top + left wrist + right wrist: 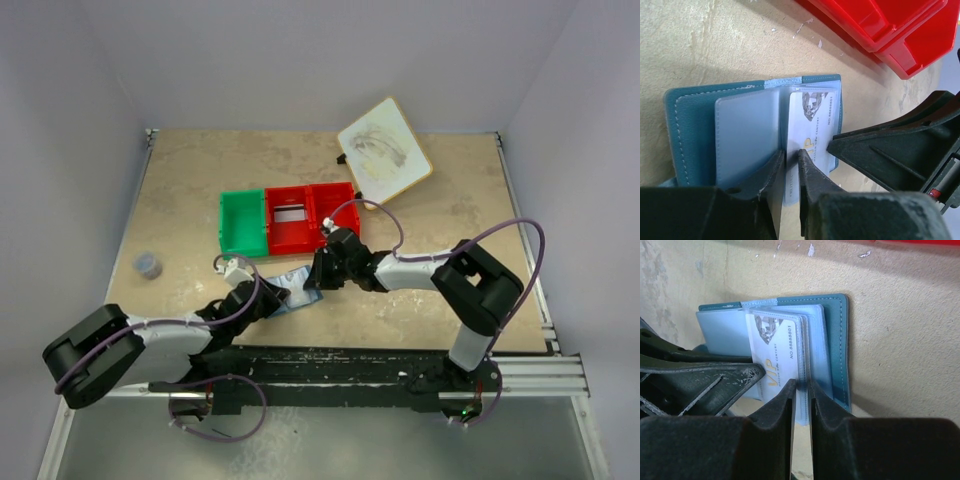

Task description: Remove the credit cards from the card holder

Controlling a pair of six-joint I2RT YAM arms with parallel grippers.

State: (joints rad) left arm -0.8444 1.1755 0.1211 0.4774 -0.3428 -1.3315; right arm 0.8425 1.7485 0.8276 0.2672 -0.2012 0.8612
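One small grey round item (148,265) sits on the bench (180,180), well to the left of the card holder (297,292). The green bin (243,248) stands beyond the card holder and to its left, touching the red bins (310,200).

The left jaws are at the card holder's middle. They are clenched to a slit on its middle leaf, a clear sleeve carrying a white card (812,125) printed VIP.

The card holder lies open and flat on the bench, blue cover down and clear sleeves uppermost. The white card is inside it, its near end showing between the left jaws.

The red bins stand directly beyond the card holder, near it but apart. Their left compartment holds a pale striped card (290,213).

The right jaws are at the card holder's right side, clenched to a slit on the sleeve edges just right of the white card. One right finger (880,150) touches that card's edge with its tip.

The white wood-rimmed board (385,150) lies well beyond the card holder, to its right, set askew.
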